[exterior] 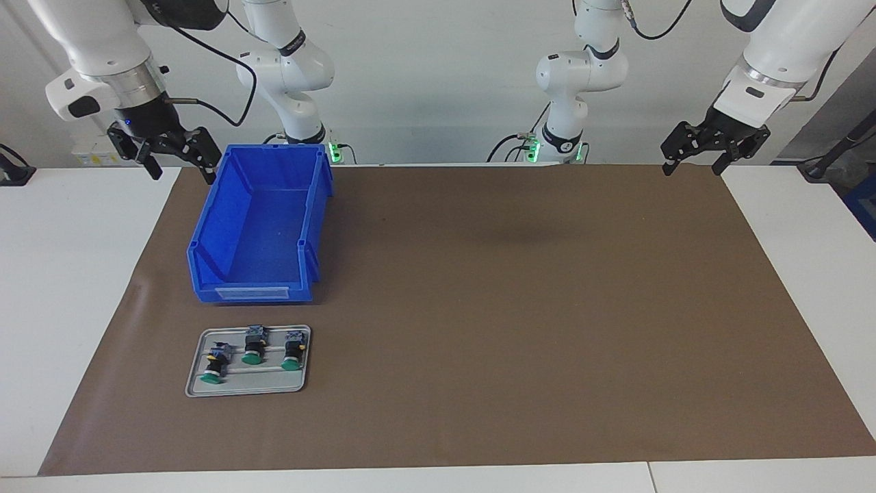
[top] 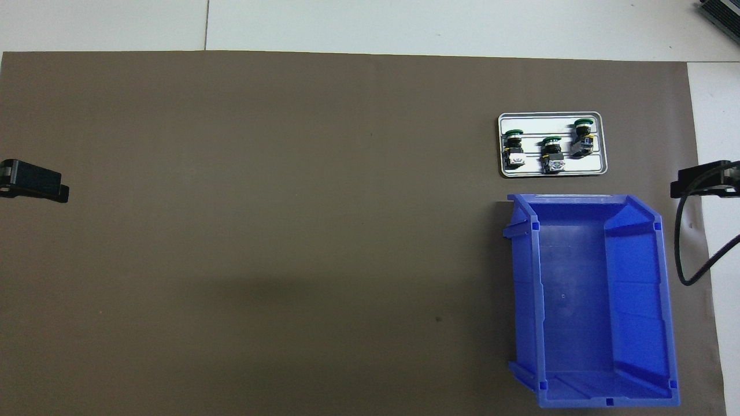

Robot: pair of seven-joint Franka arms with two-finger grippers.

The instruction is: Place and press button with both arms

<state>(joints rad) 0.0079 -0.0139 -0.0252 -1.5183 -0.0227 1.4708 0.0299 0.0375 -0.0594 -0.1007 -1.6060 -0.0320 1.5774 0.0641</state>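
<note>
Three green-capped buttons lie on their sides on a grey tray toward the right arm's end of the table. One button lies at the tray's outer end, another button in the middle, and the third button at the inner end. My right gripper hangs open and empty over the mat's edge beside the blue bin. Over the mat's corner at the other end, my left gripper waits, open with nothing in it.
A blue open bin with nothing in it stands just nearer to the robots than the tray. A brown mat covers most of the white table. A black cable hangs off the right arm beside the bin.
</note>
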